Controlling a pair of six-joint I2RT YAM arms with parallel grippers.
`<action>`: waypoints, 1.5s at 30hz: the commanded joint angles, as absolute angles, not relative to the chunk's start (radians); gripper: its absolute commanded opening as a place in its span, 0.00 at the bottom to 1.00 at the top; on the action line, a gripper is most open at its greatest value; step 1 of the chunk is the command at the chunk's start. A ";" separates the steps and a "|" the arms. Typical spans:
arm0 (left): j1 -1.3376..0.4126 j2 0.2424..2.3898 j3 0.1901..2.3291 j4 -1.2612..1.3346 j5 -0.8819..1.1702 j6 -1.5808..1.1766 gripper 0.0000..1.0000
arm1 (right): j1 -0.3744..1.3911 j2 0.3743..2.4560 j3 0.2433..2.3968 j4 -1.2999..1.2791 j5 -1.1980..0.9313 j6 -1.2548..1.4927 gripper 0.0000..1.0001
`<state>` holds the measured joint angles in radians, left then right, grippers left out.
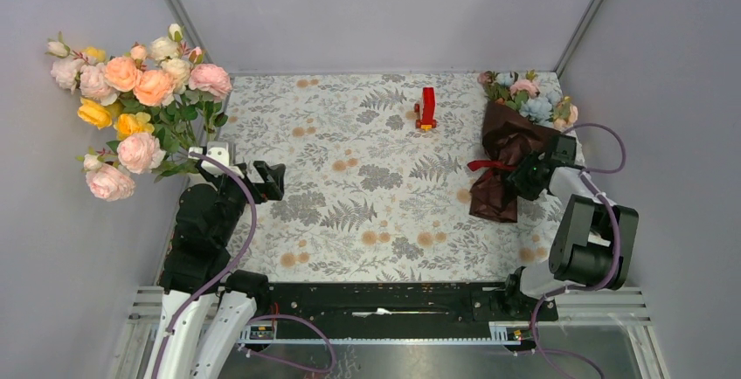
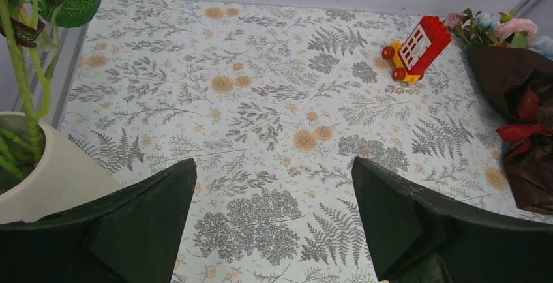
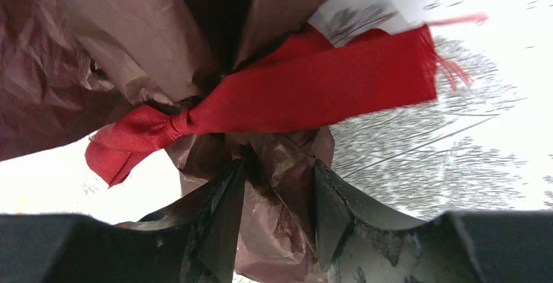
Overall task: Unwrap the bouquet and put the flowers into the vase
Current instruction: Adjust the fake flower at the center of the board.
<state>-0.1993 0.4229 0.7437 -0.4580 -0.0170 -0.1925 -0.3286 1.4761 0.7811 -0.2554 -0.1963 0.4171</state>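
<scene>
The bouquet (image 1: 502, 148) lies at the right of the table in dark red crinkly paper, tied with a red ribbon (image 3: 313, 94). Its pale blue and pink flowers (image 1: 529, 95) point toward the far wall. My right gripper (image 3: 278, 165) is part open around the crumpled paper neck just below the ribbon knot; in the top view, the right gripper (image 1: 524, 174) sits at the bouquet's right side. My left gripper (image 2: 274, 165) hangs open over bare tablecloth, with nothing between its fingers. The white vase (image 2: 45, 178) stands just to its left, with green stems in it. The bouquet (image 2: 515, 87) also shows at the far right of the left wrist view.
A large bunch of peach, pink and yellow roses (image 1: 131, 99) rises at the far left, above my left arm. A small red toy (image 1: 427, 108) stands near the far middle of the patterned tablecloth (image 1: 367, 213). Grey walls enclose the table on three sides.
</scene>
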 commanded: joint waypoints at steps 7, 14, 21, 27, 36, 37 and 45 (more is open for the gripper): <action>-0.202 0.438 0.744 -0.423 -0.041 -0.196 0.99 | -0.131 1.381 0.687 -0.243 -0.187 0.502 0.45; -0.202 0.436 0.745 -0.424 -0.044 -0.196 0.99 | 0.082 1.248 0.621 -0.278 -0.092 0.593 0.47; -0.204 0.436 0.745 -0.425 -0.041 -0.198 0.99 | 0.316 1.148 0.572 -0.287 0.039 0.682 0.56; -0.205 0.435 0.744 -0.426 -0.046 -0.196 0.99 | 0.321 1.105 0.596 -0.369 0.102 0.642 0.60; -0.206 0.440 0.744 -0.426 -0.040 -0.198 0.99 | 0.321 0.984 0.535 -0.412 0.113 0.618 0.50; -0.207 0.439 0.744 -0.426 -0.040 -0.198 0.99 | 0.321 0.986 0.525 -0.401 0.102 0.618 0.48; -0.212 0.456 0.744 -0.425 -0.026 -0.199 0.99 | 0.331 1.005 0.468 -0.294 0.015 0.654 0.32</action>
